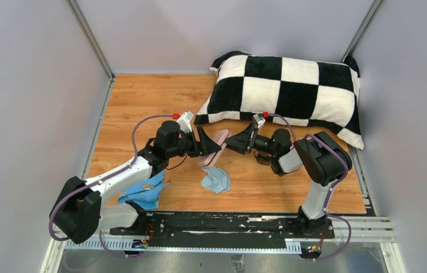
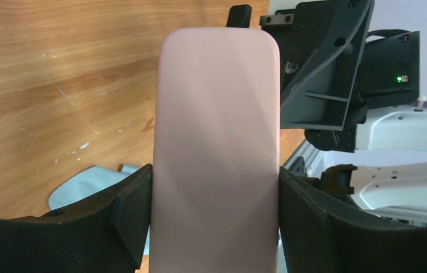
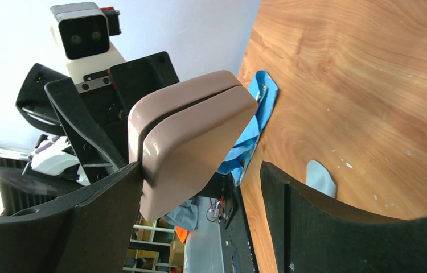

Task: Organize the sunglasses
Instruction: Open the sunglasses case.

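The left claw [image 2: 216,196] is clamped across the pink case [image 2: 217,96], one finger pressed on each long side. It holds the case up off the table [image 1: 143,102] in the middle of the overhead view. The right claw [image 3: 200,173] stands apart around the case's other end. In its own view the finger at lower left lies against or just beside the case, while the finger at lower right is clearly off it, with a gap between.

The case is shut, its seam closed along the edge. The sunglasses lie on the wood beneath the right arm, partly hidden by it. They are outside the shut case. So the packing is not done. What seems left is opening the case and putting the sunglasses in, and perhaps tidying the light-blue cloth [image 1: 216,181] just below it and the darker blue cloth [image 1: 143,193] at lower left.
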{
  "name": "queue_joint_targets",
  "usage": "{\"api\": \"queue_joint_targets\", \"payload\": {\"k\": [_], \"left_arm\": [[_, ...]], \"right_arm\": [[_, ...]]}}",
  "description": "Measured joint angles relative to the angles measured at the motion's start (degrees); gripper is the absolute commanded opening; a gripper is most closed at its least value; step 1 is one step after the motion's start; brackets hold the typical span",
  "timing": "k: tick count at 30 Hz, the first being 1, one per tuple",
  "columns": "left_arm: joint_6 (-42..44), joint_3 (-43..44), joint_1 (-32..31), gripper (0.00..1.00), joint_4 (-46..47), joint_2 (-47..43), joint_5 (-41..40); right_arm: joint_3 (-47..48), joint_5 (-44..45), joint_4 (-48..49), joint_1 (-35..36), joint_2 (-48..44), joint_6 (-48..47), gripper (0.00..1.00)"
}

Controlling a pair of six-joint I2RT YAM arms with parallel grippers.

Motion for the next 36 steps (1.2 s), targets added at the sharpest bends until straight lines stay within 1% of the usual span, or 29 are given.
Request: {"api": "queue_joint_targets", "payload": {"k": [5, 11, 15, 17, 24, 31, 36], "left_arm": [[1.22, 0.0, 0.04, 0.0, 0.0, 1.92, -1.73], [1.88, 0.0, 0.68, 0.0, 0.0, 3.74, -3.74], [2.54, 0.0, 0.74, 0.0, -0.07, 3.78, -5.31], [2.86, 0.0, 0.76, 0.0, -0.46, 3.82, -6.08], [3.74, 0.0, 1.11, 0.0, -1.68, 4.09, -7.19], [3.98, 0.0, 0.28, 0.0, 0.98, 4.39, -4.17], [3.89, 0.0, 0.26, 0.0, 2.54, 6.25, -3.43]], "right_arm": [[0.74, 1.14, -5.44, 0.33, 0.22, -2.99, 0.78], [4.33, 2.78, -20.39, 0.94, -2.64, -8.76, 0.75], [6.93, 4.02, -29.18, 1.55, -4.72, -11.41, 0.69], [8.22, 4.55, -32.79, 1.95, -5.07, -12.15, 0.68], [11.37, 6.21, -40.39, 3.48, -5.16, -12.85, 0.61], [13.77, 9.25, -47.52, 6.91, -4.74, -14.08, 0.54], [13.86, 10.03, -49.18, 7.04, -4.7, -14.1, 0.46]]}}
